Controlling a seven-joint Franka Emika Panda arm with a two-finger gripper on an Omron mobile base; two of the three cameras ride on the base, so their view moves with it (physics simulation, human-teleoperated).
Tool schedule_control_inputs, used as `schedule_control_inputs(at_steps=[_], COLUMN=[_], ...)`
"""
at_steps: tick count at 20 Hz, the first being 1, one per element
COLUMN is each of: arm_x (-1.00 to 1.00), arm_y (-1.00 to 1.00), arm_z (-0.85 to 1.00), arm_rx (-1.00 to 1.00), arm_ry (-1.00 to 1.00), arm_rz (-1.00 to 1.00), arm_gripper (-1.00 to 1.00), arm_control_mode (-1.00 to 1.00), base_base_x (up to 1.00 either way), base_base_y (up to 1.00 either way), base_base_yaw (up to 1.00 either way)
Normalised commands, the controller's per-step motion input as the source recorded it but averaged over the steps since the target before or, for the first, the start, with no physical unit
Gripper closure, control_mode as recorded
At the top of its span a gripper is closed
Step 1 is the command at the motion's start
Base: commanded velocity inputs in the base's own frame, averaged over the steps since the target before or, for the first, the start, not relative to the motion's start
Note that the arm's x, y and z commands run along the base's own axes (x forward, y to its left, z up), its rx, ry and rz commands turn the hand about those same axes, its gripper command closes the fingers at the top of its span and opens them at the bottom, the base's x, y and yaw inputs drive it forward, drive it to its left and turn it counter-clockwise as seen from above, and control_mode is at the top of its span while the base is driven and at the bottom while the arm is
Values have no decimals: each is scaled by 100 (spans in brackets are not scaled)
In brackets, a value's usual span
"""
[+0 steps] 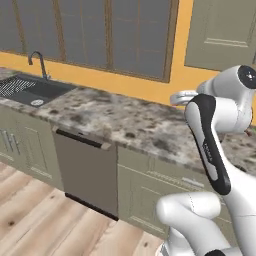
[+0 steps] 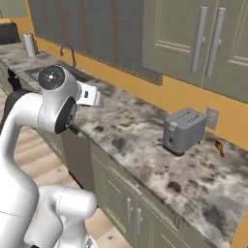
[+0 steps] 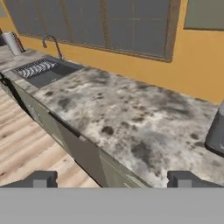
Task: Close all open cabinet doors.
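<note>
The jaws stand wide open and empty above the tabletop (image 3: 131,118); the cabinet doors (image 2: 193,38) at two o'clock look shut.

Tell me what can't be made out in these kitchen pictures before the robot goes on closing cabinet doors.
- Cabinet doors: right base view, tops cut off by the upper edge.
- Single cabinet door: left base view, handle side beyond the frame, so open or closed cannot be told.
- Toaster: hand view, cut by the right edge.
- Small orange thing beside the toaster: right base view, too small to identify.
</note>
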Motion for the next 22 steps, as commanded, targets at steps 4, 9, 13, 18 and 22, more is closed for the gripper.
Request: schedule_control_inputs(at_steps=[4,9,13,18,22], arm_x=[0,0,0,0,0], arm_y=[0,0,0,0,0], arm_z=[0,0,0,0,0], arm_rx=[0,0,0,0,0], arm_ry=[0,0,0,0,0], arm_rz=[0,0,0,0,0], arm_gripper=[-100,-100,-100,-100,-100], arm_control_mode=[100,100,100,100,100], base_base_x=[2,37,48,52,59], base_base_y=[16,10,9,9,11], base_base_yaw=[78,53,46,43,37])
